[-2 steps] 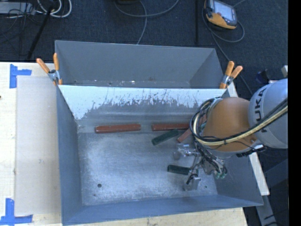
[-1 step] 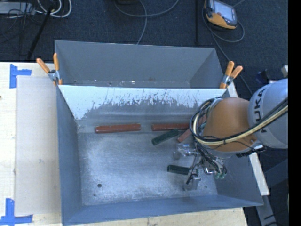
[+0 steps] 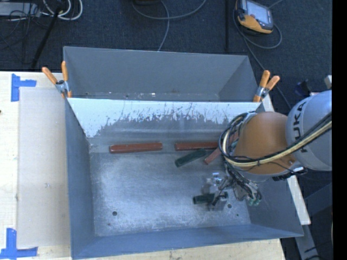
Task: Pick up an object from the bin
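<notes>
Standing by the grey bin (image 3: 78,172) and looking from its left wall across, the first thing I met was a long reddish-brown stick (image 3: 135,147). It lay flat along the foot of the back wall. A second brown stick (image 3: 192,145) lay in line with it further right, with a gap between the two. Both hugged that wall, and I guessed that loose things in a bin with sloping sides tend to settle there.

Just in front of the second stick a dark green bar (image 3: 190,159) lay at a slant. A short reddish piece (image 3: 213,156) rested at its right end, close enough that they seemed to touch.

Nearer the front, on the right part of the floor, sat a small dark piece (image 3: 203,199), apart from the others. It looked to me like the thing being gone for. The jaws were low over the floor just to its right, and its right end ran in under them.

I could not tell whether the jaws were open, closed or already gripping it (wires and shiny fittings crowded the spot).

Above them bulged the wrist's orange cover (image 3: 260,140), looped with cables. The arm (image 3: 317,129) came in over the right rim, bent steeply down, which I took to be how it reached the floor.
</notes>
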Tool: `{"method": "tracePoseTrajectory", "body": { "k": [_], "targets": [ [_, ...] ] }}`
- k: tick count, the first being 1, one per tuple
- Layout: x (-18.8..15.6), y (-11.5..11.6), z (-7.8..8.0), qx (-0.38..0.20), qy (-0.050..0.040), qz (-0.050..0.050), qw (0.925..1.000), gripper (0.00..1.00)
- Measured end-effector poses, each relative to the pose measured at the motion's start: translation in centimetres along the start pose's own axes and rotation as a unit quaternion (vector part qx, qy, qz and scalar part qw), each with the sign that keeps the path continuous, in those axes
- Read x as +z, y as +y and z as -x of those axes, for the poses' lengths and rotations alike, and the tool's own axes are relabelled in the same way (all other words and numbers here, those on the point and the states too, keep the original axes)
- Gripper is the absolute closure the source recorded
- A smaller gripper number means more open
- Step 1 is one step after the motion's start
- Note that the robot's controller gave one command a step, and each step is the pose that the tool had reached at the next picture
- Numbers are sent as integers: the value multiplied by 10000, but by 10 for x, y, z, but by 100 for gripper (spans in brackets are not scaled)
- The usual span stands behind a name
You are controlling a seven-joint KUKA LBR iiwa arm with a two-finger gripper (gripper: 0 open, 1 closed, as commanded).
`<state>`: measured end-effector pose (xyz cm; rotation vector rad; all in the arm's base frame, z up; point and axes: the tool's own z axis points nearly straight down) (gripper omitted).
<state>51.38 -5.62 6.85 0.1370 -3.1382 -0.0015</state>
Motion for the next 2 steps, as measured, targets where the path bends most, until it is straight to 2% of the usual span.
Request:
{"method": "tracePoseTrajectory", "body": {
  "k": [1,2],
  "targets": [
    [-38,1,1,29,-14,-5,10000,100],
    [-131,1,3,56,-43,-12,10000,100]
  ]
}}
